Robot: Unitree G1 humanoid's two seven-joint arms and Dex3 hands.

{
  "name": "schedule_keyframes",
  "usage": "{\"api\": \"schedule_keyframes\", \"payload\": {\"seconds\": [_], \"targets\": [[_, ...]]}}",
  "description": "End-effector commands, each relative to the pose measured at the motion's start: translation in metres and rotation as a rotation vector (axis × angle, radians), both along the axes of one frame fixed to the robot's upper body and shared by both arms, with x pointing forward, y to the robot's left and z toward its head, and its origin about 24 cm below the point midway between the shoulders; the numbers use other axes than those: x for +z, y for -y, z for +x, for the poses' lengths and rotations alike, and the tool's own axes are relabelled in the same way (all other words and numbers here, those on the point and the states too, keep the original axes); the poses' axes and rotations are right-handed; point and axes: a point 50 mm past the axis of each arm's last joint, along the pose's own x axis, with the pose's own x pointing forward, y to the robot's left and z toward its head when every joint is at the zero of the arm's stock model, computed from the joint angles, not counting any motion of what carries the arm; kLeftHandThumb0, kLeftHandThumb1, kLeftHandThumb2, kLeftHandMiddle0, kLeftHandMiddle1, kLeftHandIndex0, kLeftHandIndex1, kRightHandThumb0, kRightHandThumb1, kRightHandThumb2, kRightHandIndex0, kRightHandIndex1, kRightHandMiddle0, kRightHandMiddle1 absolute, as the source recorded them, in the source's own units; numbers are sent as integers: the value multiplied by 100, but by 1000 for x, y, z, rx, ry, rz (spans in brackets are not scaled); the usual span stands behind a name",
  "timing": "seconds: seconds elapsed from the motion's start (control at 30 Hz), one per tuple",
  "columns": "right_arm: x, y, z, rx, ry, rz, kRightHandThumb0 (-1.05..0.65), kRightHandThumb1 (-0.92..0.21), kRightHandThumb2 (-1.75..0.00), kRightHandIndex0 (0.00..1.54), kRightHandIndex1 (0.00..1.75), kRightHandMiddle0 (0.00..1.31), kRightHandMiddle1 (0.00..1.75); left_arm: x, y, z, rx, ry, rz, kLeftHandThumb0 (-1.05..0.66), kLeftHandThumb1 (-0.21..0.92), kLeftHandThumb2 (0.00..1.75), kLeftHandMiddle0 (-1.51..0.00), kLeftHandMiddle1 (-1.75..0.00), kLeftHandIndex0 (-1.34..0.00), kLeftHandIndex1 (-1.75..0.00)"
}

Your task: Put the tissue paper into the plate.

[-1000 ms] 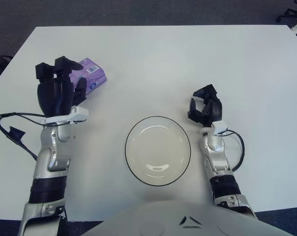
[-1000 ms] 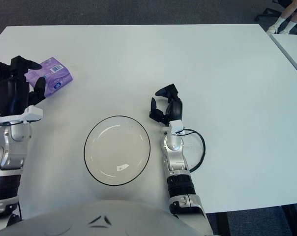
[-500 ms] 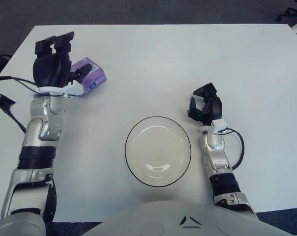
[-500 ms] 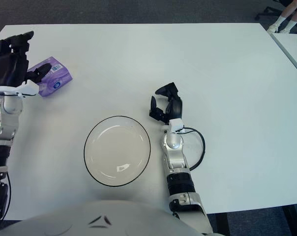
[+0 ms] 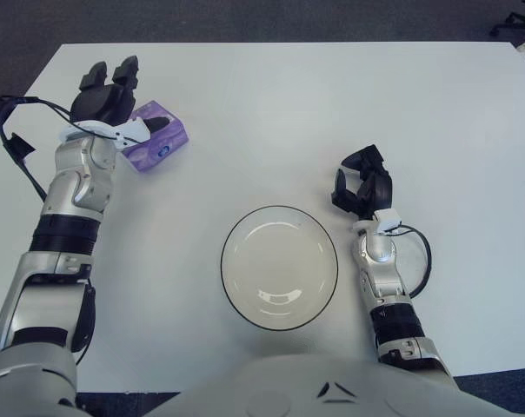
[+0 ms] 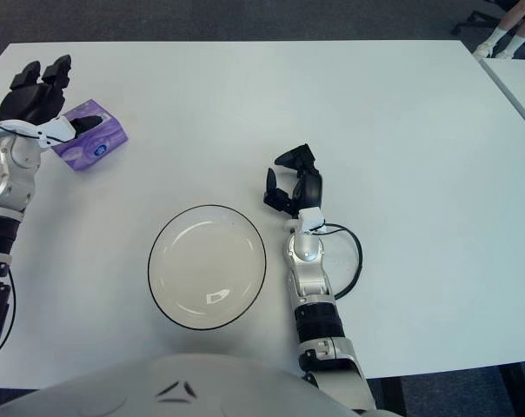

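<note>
The left hand, fingers spread and apparently holding nothing, hovers beside the tissue pack, well apart from the plate. It should straddle the pack squarely before closing.

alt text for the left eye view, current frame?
The robot's left hand reaches over a purple tissue pack at the far left of a white table, not yet gripping it. An empty black-rimmed plate sits near centre, and the right hand rests beside it.
</note>
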Motion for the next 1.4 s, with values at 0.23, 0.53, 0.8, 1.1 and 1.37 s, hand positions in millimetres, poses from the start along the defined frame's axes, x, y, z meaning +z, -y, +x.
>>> {"api": "schedule_keyframes", "payload": {"seconds": [0.23, 0.53, 0.8, 1.1, 1.37], "targets": [[-69, 7, -33, -27, -327, -25, -41, -56, -102, 60, 159, 42, 175, 6, -2, 24, -10, -248, 19, -105, 89, 29, 0, 0, 0, 0], [-67, 7, -34, -42, -309, -12, -41, -56, -101, 61, 156, 42, 175, 2, 3, 34, -25, -414, 106, -105, 92, 54, 0, 0, 0, 0], [-65, 6, -34, -46, -302, -7, -41, -55, -103, 63, 153, 43, 175, 2, 11, 40, -76, -521, 99, -105, 92, 77, 0, 0, 0, 0], [-64, 5, -34, -51, -295, 1, -41, -54, -104, 64, 152, 44, 175, 1, 14, 42, -168, -642, 128, -105, 92, 81, 0, 0, 0, 0], [-63, 5, -35, -52, -285, -1, -41, -54, -104, 64, 152, 44, 175, 0, 16, 41, -227, -694, 185, -105, 92, 90, 0, 0, 0, 0]]}}
